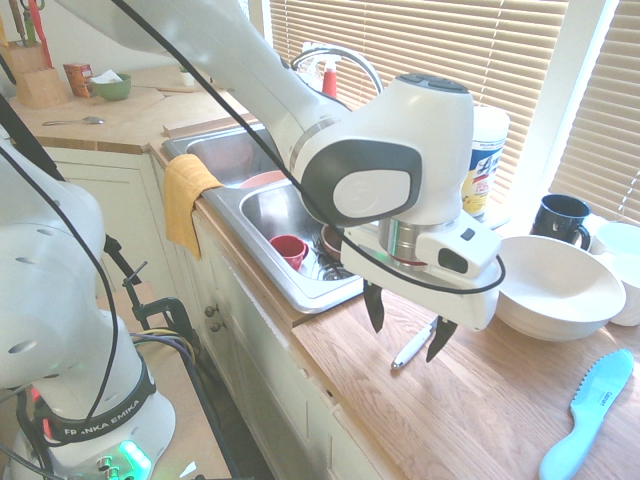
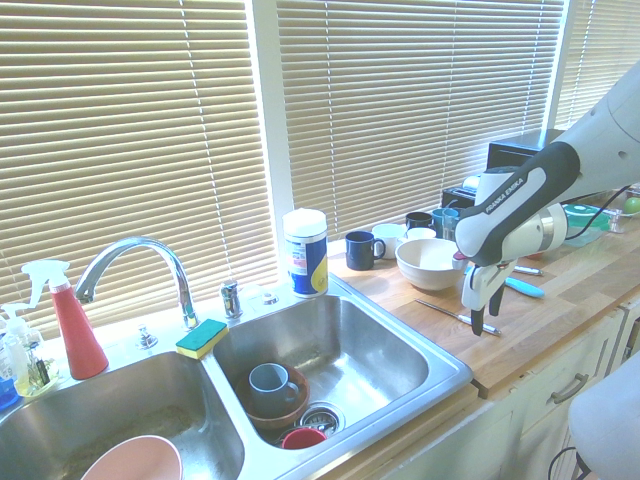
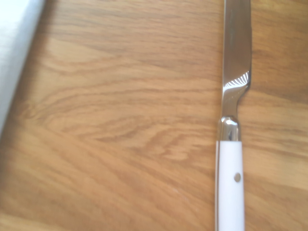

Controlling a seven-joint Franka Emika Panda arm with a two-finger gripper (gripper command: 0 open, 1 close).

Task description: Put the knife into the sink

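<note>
The knife (image 1: pixel 411 347) with a white handle and silver blade lies flat on the wooden counter, just right of the sink (image 1: pixel 300 288). My gripper (image 1: pixel 405 324) hangs open right above its handle, one dark finger on each side, not touching it. The wrist view shows the knife (image 3: pixel 230 144) close up, blade and white riveted handle on the wood. From the other side, the knife (image 2: pixel 455 315) lies on the counter between the sink (image 2: pixel 440 372) and my gripper (image 2: pixel 481 315). The right basin holds a grey cup in a brown bowl and a red cup.
A large white bowl (image 1: pixel 550 285) stands just beyond the knife, with a dark mug (image 1: pixel 562 218) behind it. A light-blue plastic knife (image 1: pixel 588 412) lies at the counter's right. A wipes canister (image 1: pixel 484 160) stands behind the sink. A yellow cloth (image 1: pixel 184 195) hangs over the front rim.
</note>
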